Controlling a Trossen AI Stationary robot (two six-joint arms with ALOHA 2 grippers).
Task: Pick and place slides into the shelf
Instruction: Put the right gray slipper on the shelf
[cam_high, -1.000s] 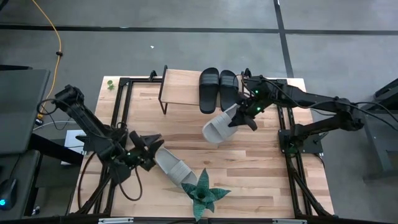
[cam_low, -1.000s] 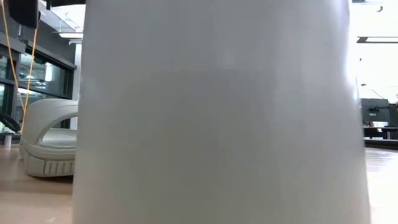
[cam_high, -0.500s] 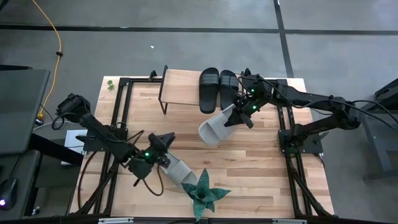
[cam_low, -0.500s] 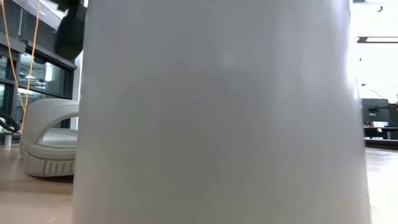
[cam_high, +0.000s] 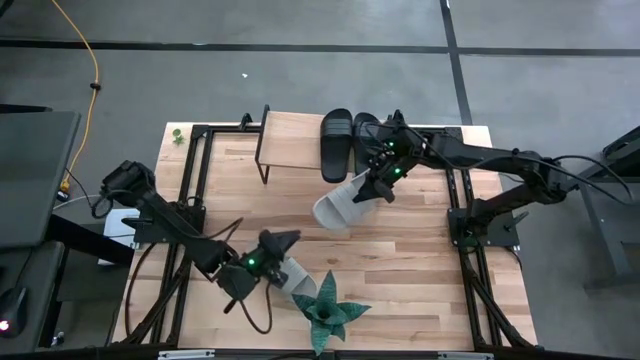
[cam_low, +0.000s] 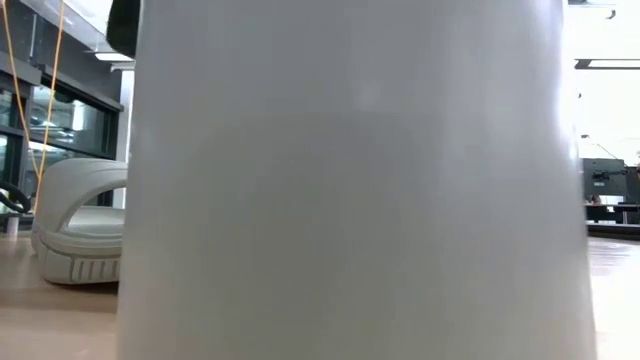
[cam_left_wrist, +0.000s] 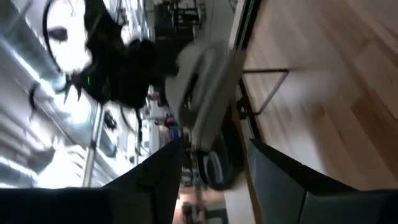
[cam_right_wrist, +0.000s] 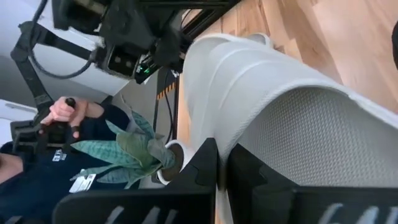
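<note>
My left jaws (cam_high: 283, 268), part open, are high above a grey slide (cam_high: 291, 279) near the plant (cam_high: 325, 313). Right jaws (cam_high: 367, 187) clamp 2nd grey slide (cam_high: 335, 207) mid-counter (cam_high: 400, 260); black pair (cam_high: 337, 144) on shelf (cam_high: 290, 140), far.

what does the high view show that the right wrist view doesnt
Only the high view shows the small plank-topped shelf, the two black slides on it, and the left gripper over the second pale grey-beige slide.

Only the right wrist view shows a person's hand on a control handle behind the table.

Both show the right gripper shut on a pale grey-beige slide, and the green spiky plant.
</note>
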